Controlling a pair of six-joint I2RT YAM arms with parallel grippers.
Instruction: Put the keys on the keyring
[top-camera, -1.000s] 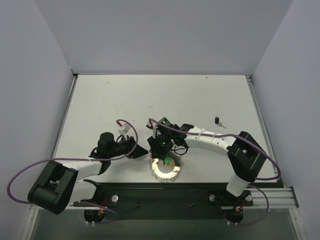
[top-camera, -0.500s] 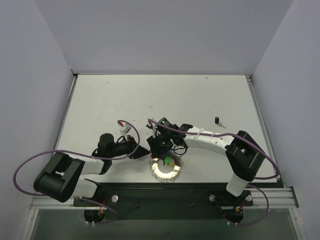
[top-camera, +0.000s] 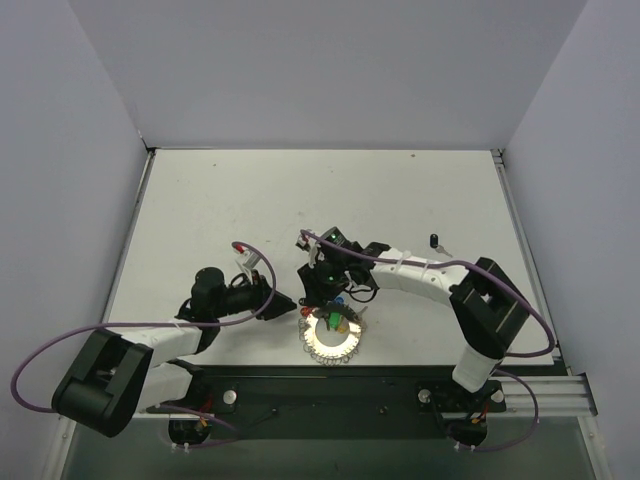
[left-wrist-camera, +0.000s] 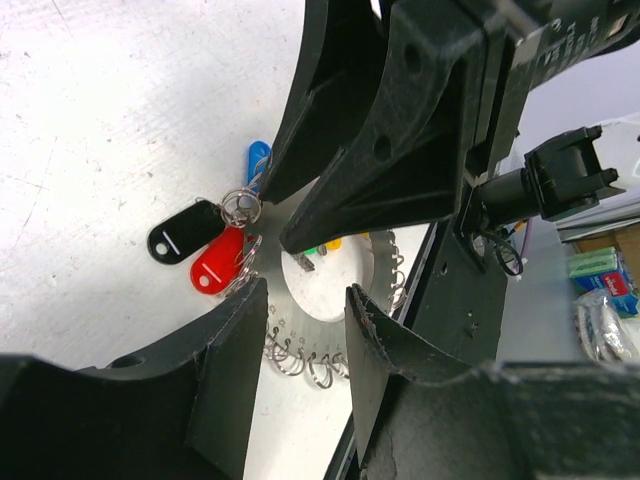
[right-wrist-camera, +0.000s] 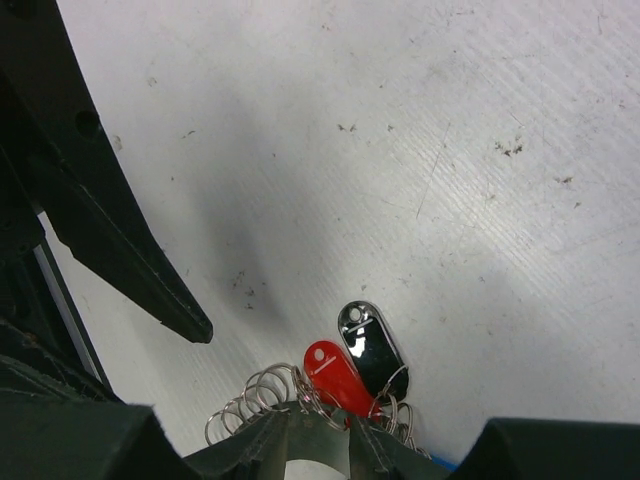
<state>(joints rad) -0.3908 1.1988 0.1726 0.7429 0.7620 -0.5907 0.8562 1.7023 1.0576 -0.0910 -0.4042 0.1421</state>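
While both arms crowd the near-centre of the table (top-camera: 250, 200), top cam gives the overview: one keyring (top-camera: 316, 346), a flat silvery disc w/ bumpy rim, lies by the near edge. Left gripper (top-camera: 292, 301) is just left of it, right gripper (top-camera: 330, 298) over its far rim. Only this view catches the lone black key (top-camera: 436, 241), well apart to the far right.

Left wrist cam now: left gripper's jaws are spread, w/ the keyring's rim and its small wire loops (left-wrist-camera: 290, 355) showing in the gap, nothing pinched. Four keys (left-wrist-camera: 215, 265) sit at the rim here, w/ black, red, blue and yellow heads, plus a green sliver. Right gripper's fingers are part open; pinching or not, can't tell.

Right wrist cam: just two heads clear, red and black, touching, beside a cluster of loops.
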